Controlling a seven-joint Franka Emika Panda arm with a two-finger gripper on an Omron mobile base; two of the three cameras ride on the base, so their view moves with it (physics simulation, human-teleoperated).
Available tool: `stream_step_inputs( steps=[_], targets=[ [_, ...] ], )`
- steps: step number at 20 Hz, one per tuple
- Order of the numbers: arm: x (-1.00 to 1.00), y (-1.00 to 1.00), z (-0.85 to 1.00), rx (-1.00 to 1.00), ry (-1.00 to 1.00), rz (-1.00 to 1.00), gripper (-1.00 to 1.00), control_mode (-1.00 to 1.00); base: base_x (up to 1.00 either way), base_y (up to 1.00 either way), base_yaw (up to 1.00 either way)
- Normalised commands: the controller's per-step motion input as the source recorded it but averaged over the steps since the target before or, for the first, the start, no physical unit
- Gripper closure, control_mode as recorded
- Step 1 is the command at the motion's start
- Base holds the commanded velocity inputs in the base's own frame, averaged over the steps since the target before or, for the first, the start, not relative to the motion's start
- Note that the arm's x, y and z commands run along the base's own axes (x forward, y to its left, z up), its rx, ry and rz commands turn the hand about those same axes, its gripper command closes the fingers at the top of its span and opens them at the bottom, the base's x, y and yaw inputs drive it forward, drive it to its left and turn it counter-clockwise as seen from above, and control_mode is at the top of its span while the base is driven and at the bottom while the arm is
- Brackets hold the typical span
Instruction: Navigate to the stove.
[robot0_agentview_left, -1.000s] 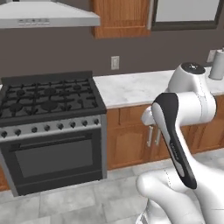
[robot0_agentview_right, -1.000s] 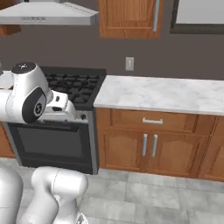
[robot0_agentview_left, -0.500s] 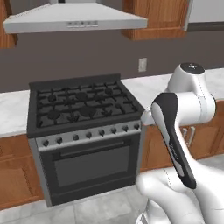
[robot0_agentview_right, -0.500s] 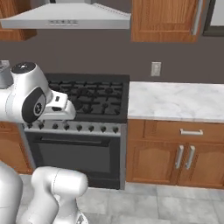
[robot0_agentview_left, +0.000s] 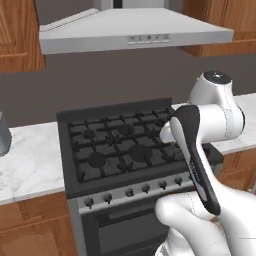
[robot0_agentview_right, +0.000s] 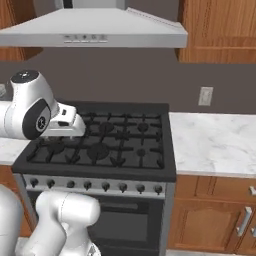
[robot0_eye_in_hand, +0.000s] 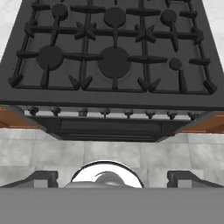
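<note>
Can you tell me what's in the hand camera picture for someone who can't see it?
A black stove seen from above, with round burners under dark grates. A row of small knobs runs along its front edge, with grey floor tiles below it. The gripper is open, its two dark fingertips far apart at the bottom of the picture.

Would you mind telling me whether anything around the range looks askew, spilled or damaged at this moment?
Nothing stands out. The wide steel gas stove has its black cast-iron grates sitting level, bare of pots or spills, and its dark knobs in an even row. The white marble counter beside it looks clean, and the silver range hood hangs straight.
</note>
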Motion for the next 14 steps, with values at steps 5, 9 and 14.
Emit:
stream_step_inputs(
  steps=[5, 9, 14],
  targets=[
    [0.00, 0.00, 0.00, 0.00, 0.00, 0.00, -1.00, 1.00, 1.00, -0.21, 0.07],
    [0.00, 0.00, 0.00, 0.00, 0.00, 0.00, -1.00, 1.00, 1.00, -0.22, 0.43],
    [0.00, 0.00, 0.00, 0.00, 0.00, 0.00, -1.00, 1.00, 1.00, -0.31, 0.64]
  ],
)
